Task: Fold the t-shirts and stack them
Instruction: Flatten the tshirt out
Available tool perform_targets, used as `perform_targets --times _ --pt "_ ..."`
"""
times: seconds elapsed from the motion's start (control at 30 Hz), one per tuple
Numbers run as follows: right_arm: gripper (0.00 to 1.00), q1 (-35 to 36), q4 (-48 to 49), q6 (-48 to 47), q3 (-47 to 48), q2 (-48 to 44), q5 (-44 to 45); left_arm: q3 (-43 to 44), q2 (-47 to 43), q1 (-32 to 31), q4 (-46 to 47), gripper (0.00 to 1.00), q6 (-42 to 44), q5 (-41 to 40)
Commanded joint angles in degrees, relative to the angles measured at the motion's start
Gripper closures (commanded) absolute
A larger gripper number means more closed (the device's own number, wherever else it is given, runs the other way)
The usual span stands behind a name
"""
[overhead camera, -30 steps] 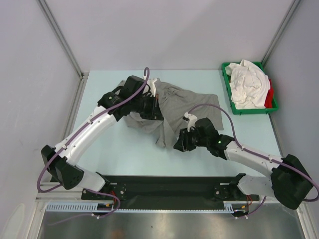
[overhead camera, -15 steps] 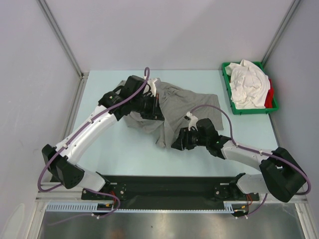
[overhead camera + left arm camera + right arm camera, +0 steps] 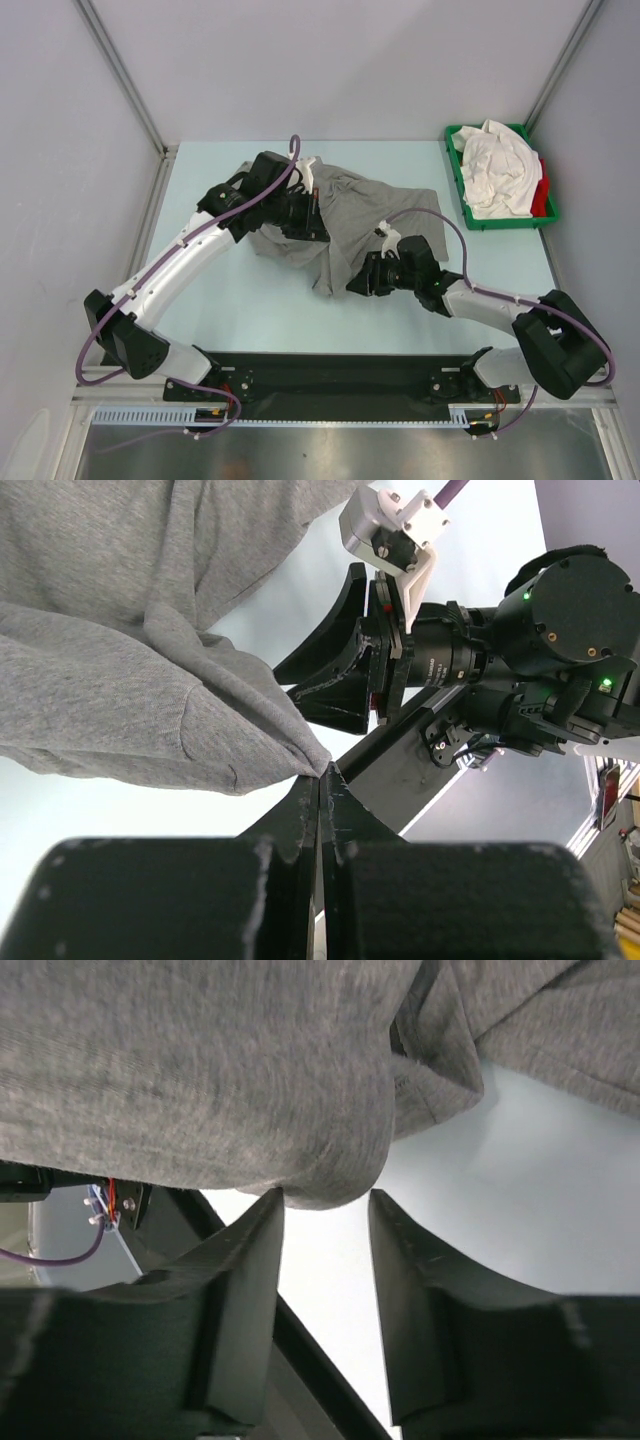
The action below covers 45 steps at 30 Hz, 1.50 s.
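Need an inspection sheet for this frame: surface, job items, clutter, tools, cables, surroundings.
Surface: pale blue table, no stains seen.
Job's things: grey t-shirt crumpled mid-table, unfolded; white t-shirts and a red one heaped in the green tray, far right.
Clutter: nothing seen.
Grippers: left tool shut on the grey shirt's edge; right tool open, a fold of the shirt at its mouth.
Cables: purple cables loop over both arms, no snag seen.
Surroundings: grey panels, metal posts.

Green plastic tray [image 3: 510, 223] at far right — pale blue table [image 3: 260, 300], grey walls [image 3: 300, 60]
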Motion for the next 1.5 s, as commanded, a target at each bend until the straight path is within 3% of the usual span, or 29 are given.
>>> perform_targets --times 0.0,0.07,0.4,0.5,0.57,0.7,1.0,1.2,1.27,1.4,1.47 --pt "0.58 -0.7 5.2 0.3 0.1 0.9 -2.1 2.8 -0.3 0.4 0.5 1.00 -0.7 1.2" --pt "0.62 -0.9 6.6 0.6 0.3 1.7 -3.1 2.7 -0.4 0.5 0.4 1.00 -0.7 1.1" --pt "0.62 -1.4 8.9 1.2 0.9 3.0 -3.9 2.4 -1.0 0.9 0.1 1.00 -0.3 1.1" --pt "0.77 -1.5 9.0 1.5 1.2 3.0 -4.2 1.9 -1.2 1.0 0.1 1.00 0.0 1.0" --pt "1.00 -1.6 8.9 1.7 1.6 2.8 -4.5 1.5 -1.2 1.3 0.0 1.00 0.1 0.9" --pt "1.00 -1.5 -0.6 0.6 4.2 0.7 -2.1 0.6 -1.1 2.9 -1.6 1.00 2.0 -1.1" --pt "1.00 -1.5 -20.6 -7.5 12.5 -8.9 -2.9 -3.0 0.4 13.2 -3.2 1.00 6.2 -4.1" --pt "1.00 1.3 -20.3 -6.6 16.5 -5.4 -5.8 -1.3 5.9 14.0 -2.1 1.00 7.2 -9.8" --pt "1.00 2.1 -19.4 -5.5 17.7 -3.4 -6.5 -0.3 8.3 14.1 -3.2 0.90 7.2 -12.8" --pt "1.00 4.0 -18.2 -3.8 20.4 0.2 -8.8 -4.0 3.0 14.6 -4.4 0.57 3.8 -17.9" --pt "1.00 6.2 -18.9 -5.1 21.6 2.2 -9.9 -9.2 -1.0 14.6 -4.0 0.52 1.8 -17.9"
